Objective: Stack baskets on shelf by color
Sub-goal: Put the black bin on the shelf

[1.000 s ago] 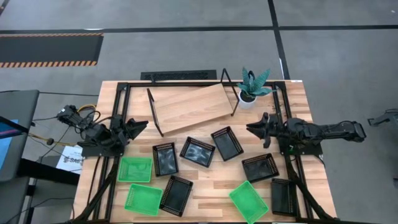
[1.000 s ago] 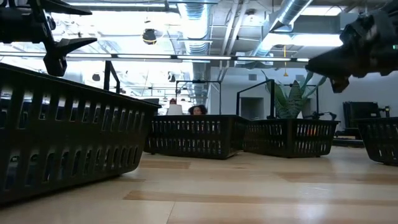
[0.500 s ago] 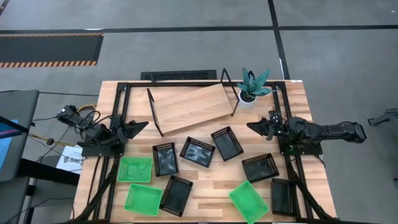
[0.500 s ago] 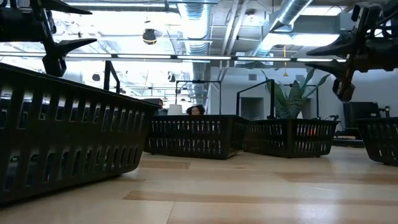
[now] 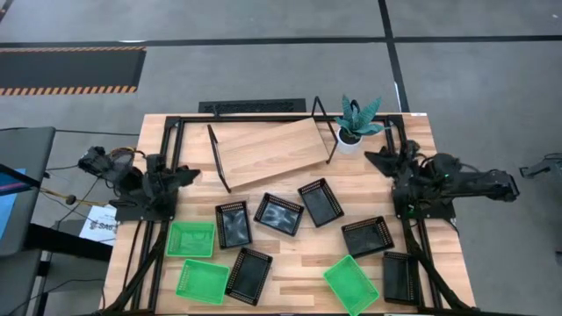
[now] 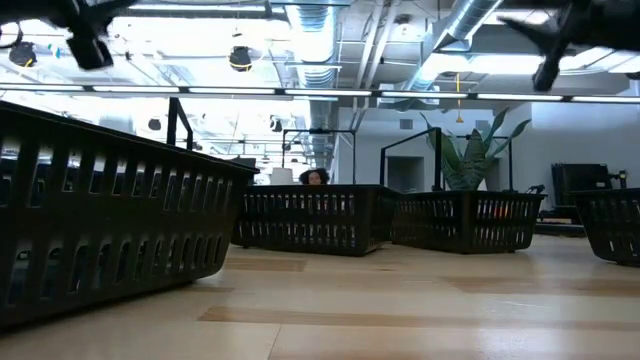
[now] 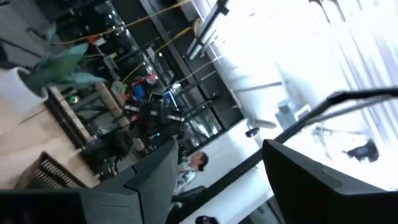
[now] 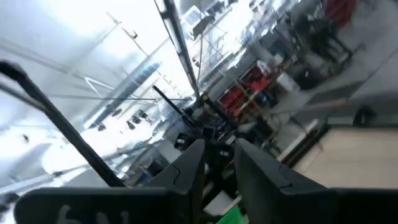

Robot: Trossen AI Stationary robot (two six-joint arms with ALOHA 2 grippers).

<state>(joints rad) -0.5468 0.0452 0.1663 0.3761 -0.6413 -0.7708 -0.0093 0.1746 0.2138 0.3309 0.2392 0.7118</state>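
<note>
Both arms had pulled back toward their own table edges since the earlier frames, their grippers tipped up and away from the baskets; nothing on the table had shifted.

At the left edge, the left gripper point(image 5: 180, 173) hung above bare wood with its fingers point(image 7: 155, 180) spread wide and empty. Just in front of it lay two green baskets point(image 5: 190, 238), one nearer the front edge point(image 5: 202, 281), with a black basket point(image 5: 249, 275) touching that second one.

The shelf point(image 5: 270, 152) stood at the back centre, its board tilted and bare. Before it sat three black baskets in a loose row point(image 5: 233, 223), point(image 5: 278, 214), point(image 5: 320, 201), all apart from the shelf.

Farther right were another black basket point(image 5: 367, 235), a third green basket point(image 5: 350, 283) and a black one point(image 5: 400, 277) at the front right corner. A potted plant point(image 5: 356, 122) stood beside the shelf's right end.

The right gripper point(image 5: 376, 160) hovered near the plant, its fingers point(image 8: 186, 168) partly parted and holding nothing.
</note>
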